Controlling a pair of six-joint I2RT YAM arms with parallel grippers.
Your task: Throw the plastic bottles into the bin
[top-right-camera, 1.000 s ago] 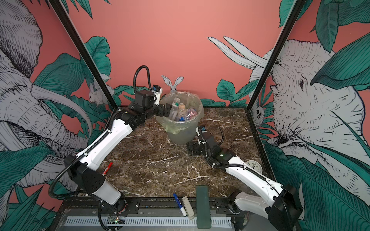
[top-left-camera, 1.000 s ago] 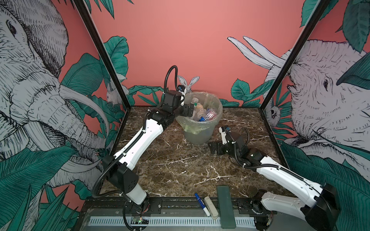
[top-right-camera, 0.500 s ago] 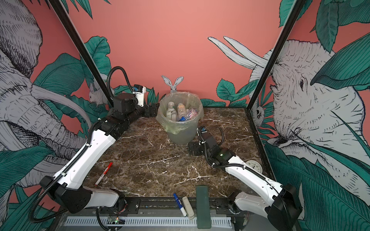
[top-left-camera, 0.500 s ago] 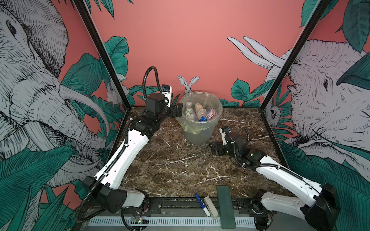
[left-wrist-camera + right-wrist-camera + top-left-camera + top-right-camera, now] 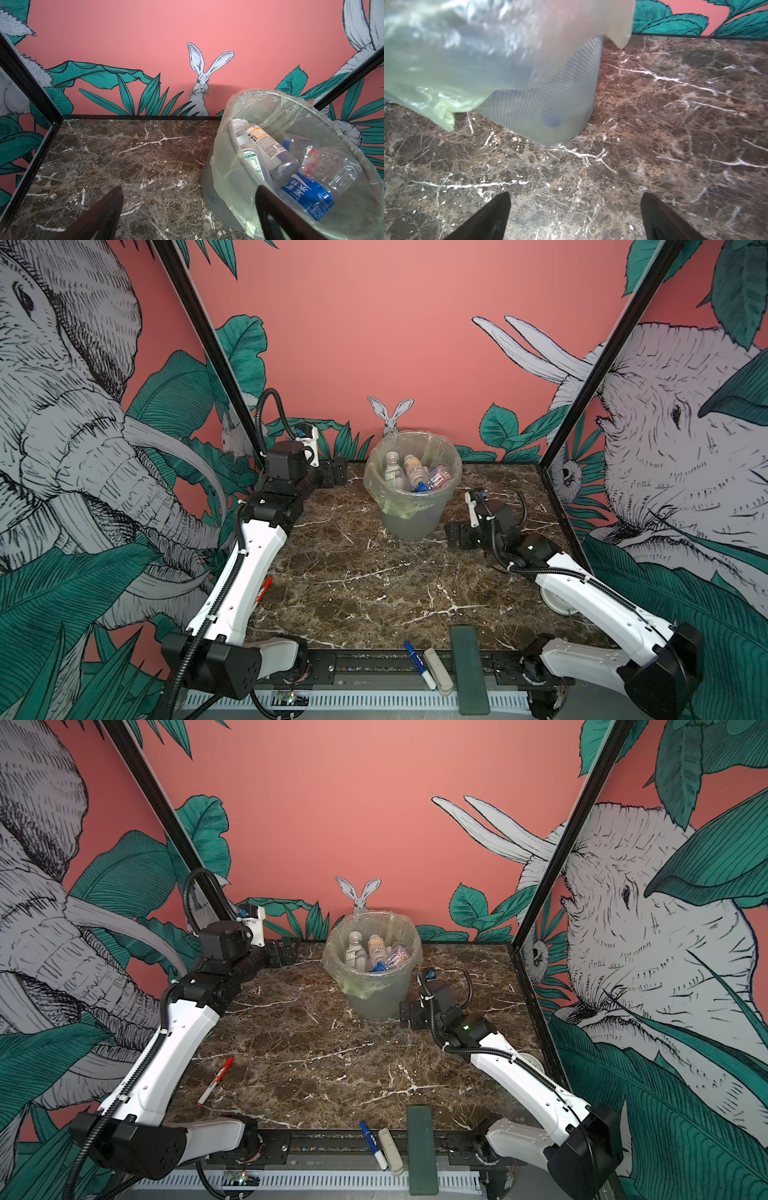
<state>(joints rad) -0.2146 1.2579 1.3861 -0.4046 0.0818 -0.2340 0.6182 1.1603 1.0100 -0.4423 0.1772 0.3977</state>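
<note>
Three stray items lie along the near edge: a blue-and-white marker pen (image 5: 419, 664), a short pale stick (image 5: 437, 671) touching it, and a flat dark green bar (image 5: 469, 668) just to their right. None is a bottle, so I judge them out of scope. Farther in, at near left, a slim red-and-white pen (image 5: 215, 1080) lies on the brown veined marble tabletop (image 5: 374, 572). No bottle is seen on that surface in any view.

Past mid-table, the right gripper (image 5: 457, 535) sits low, just beside the bin's base on its near-right side. Its jaws stand wide apart and hold nothing.

The round grey wire-mesh bin (image 5: 409, 522) stands upright at far centre, its thin pale green bag (image 5: 395, 506) folded over the rim, likely to keep the lining from slipping in. The clear plastic bottles (image 5: 415, 472) are inside, heaped. Two lean neck-up against the wall, while a blue-labelled one and a crumpled one lie lower, as dropped items would settle.

At far left, near rim height, the left gripper (image 5: 334, 472) is apart from the bin, its jaws spread and empty.

Finding: the task appears complete, and both arms are free to retire.
</note>
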